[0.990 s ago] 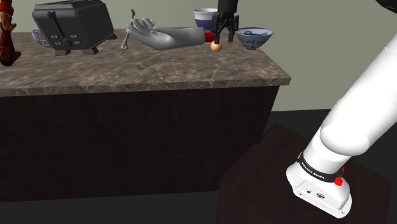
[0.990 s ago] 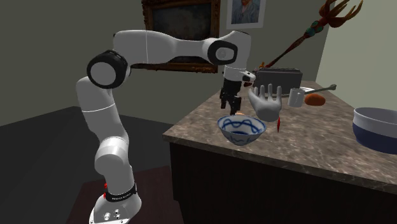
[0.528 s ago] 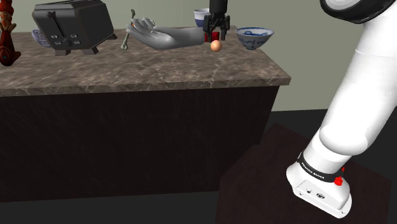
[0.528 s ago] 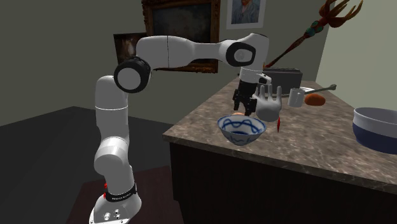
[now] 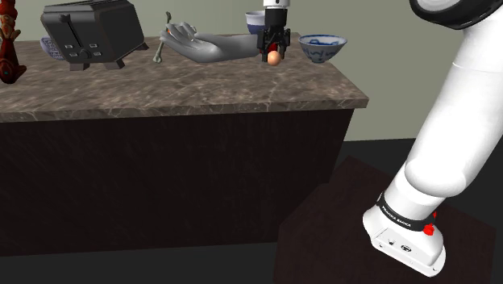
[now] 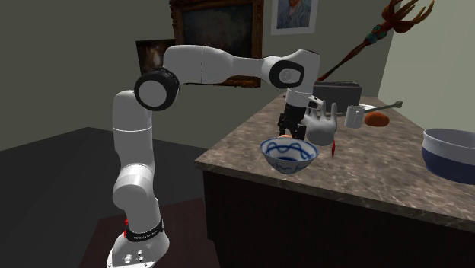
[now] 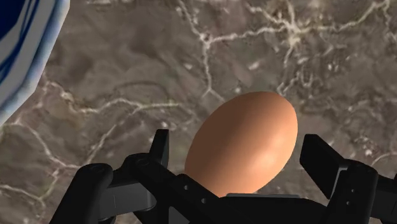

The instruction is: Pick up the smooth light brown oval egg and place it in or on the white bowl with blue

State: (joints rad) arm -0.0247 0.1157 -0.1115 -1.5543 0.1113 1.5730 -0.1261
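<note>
The end effector (image 7: 236, 146) straddles the egg (image 5: 274, 58) on the counter (image 5: 201, 89), fingers apart with gaps either side. Close gently across its middle, so it cannot roll or squirt out, then lift towards the nearby bowl (image 5: 323, 47).

The white arm arches over the marbled surface (image 6: 380, 183), its black hand (image 6: 290, 131) pointing down just behind the white bowl with blue pattern (image 6: 288, 156). A grey hand sculpture (image 6: 318, 126) stands just beside it, with a toaster (image 6: 340, 93) farther back.
</note>
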